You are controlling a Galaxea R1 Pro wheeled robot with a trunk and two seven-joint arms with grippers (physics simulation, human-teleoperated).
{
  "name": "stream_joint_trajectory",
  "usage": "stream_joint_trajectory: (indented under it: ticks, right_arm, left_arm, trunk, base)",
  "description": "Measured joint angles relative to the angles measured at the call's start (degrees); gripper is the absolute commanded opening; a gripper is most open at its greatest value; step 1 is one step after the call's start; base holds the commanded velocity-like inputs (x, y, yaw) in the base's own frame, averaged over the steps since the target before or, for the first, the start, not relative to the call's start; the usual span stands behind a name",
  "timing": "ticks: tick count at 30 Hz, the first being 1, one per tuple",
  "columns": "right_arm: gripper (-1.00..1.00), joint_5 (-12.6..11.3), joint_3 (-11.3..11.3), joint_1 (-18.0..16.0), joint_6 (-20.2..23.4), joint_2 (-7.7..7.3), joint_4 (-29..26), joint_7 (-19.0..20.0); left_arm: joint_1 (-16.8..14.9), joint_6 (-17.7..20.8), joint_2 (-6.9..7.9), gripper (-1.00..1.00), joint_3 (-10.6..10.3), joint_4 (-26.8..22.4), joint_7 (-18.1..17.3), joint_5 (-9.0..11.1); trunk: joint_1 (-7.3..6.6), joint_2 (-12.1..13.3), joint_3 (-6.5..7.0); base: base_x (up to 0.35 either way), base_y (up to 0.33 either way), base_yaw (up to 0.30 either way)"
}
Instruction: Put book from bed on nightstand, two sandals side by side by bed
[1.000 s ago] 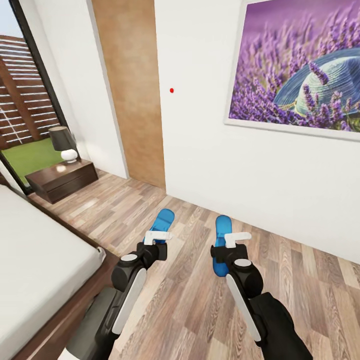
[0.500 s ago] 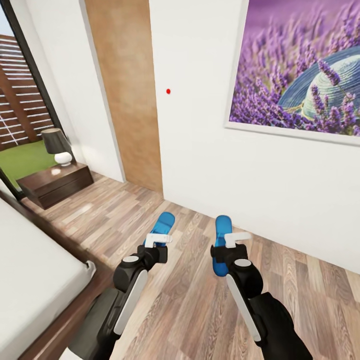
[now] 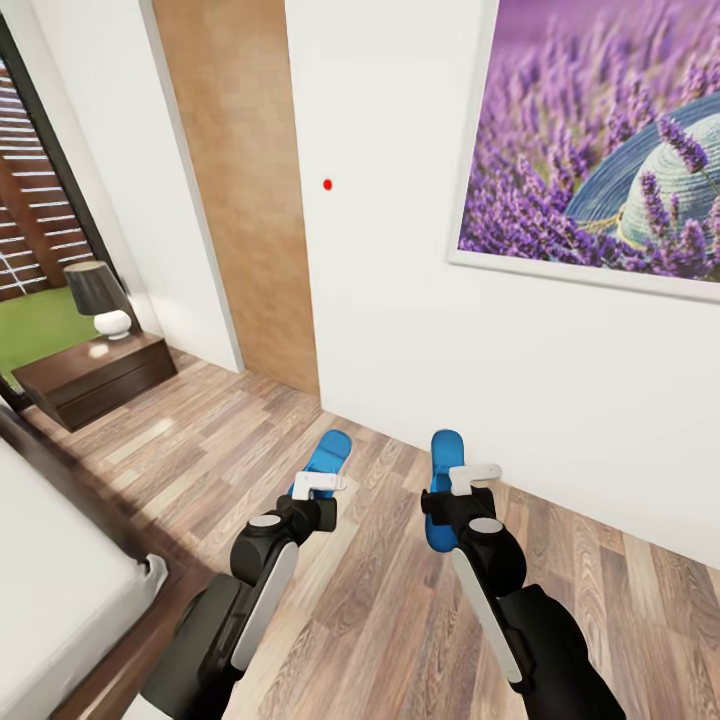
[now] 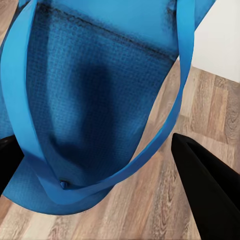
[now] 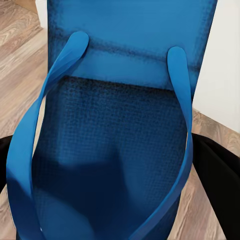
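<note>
Jaws of both grippers each clamp a blue sandal, carried low over the wood floor.

Left gripper [image 3: 318,484] grips the left sandal [image 3: 327,452] at its near end, the sole's long axis running out ahead of the jaws; the right gripper [image 3: 474,474] grips the right sandal [image 3: 443,490] around its middle. The two soles are angled to each other, a gap between them. Off beyond the left jaws lies the bed [image 3: 55,590], so the left arm is nearer it; farther that way stands the nightstand [image 3: 95,378].

bed [image 3: 60,590] cut by frame edge (left), lavender picture [image 3: 600,140] cropped
</note>
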Motion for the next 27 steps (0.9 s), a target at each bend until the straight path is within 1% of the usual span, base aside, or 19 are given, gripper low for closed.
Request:
stream_joint_trajectory:
  ticks: [6,18,27]
  right_arm:
    - [-1.0,0.02,-0.06,-0.01,0.01,0.0,-0.01,0.0]
    - [-1.0,-0.07,-0.01,0.0,0.0,-0.02,-0.06,0.09]
    - [-1.0,-0.15,-0.11,0.01,0.47,-0.03,-0.06,0.06]
  left_arm:
    - [0.0,0.0,-0.01,-1.0,0.01,0.08,0.0,0.1]
    - [0.0,0.01,-0.1,-1.0,-0.13,0.08,-0.08,-0.04]
    - [0.01,0.09,-0.09,-1.0,-0.24,0.07,-0.09,-0.08]
  trunk:
    - [0.0,0.0,0.0]
    - [0.0,0.0,0.0]
    - [0.0,0.0,0.0]
  base:
    - [0.329,-0.083,0.0]
    - [0.338,-0.014,0.005]
    - [0.338,-0.091,0.21]
